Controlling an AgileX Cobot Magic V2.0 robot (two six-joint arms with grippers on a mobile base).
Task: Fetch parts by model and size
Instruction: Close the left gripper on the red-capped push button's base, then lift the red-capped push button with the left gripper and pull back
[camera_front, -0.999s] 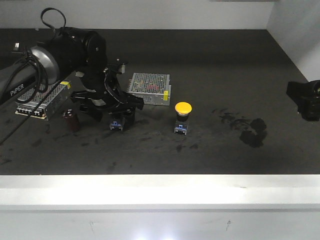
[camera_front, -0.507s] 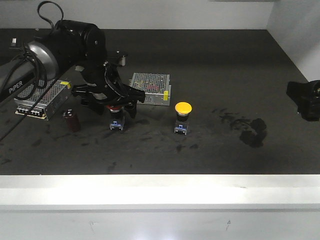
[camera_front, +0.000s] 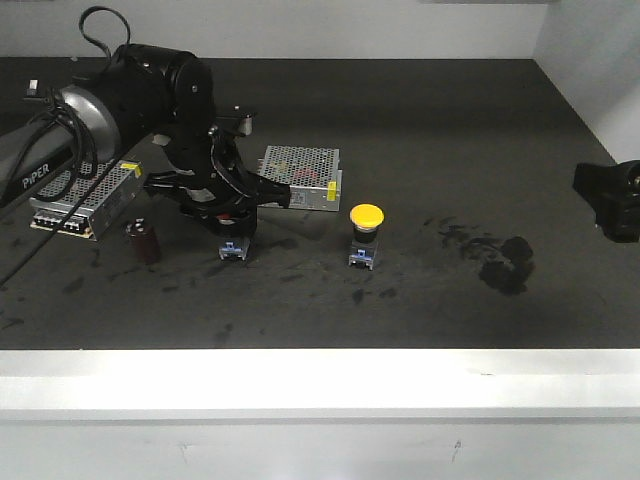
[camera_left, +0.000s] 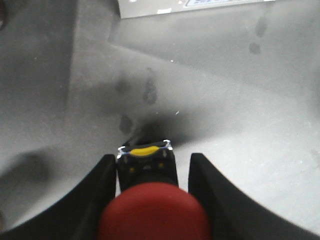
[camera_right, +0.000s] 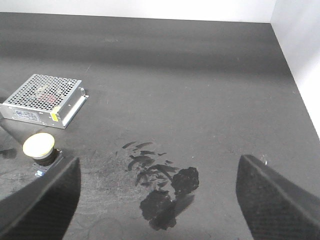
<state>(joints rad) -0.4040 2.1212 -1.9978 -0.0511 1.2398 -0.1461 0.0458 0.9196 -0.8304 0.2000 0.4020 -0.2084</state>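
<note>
Two arms share the dark desk (camera_front: 420, 120). The left arm (camera_front: 130, 95) reaches in from the left edge and bends steeply down at the wrist, between two silver power supply boxes (camera_front: 300, 175). The left gripper (camera_front: 232, 215) points at the desk, its jaws flanking the red-capped switch (camera_left: 152, 210); whether they press it cannot be told. The right gripper (camera_right: 157, 159) hangs spread wide at the right edge, holding nothing. The yellow-capped switch (camera_front: 365, 225) stands upright mid-desk, apart from both grippers.
</note>
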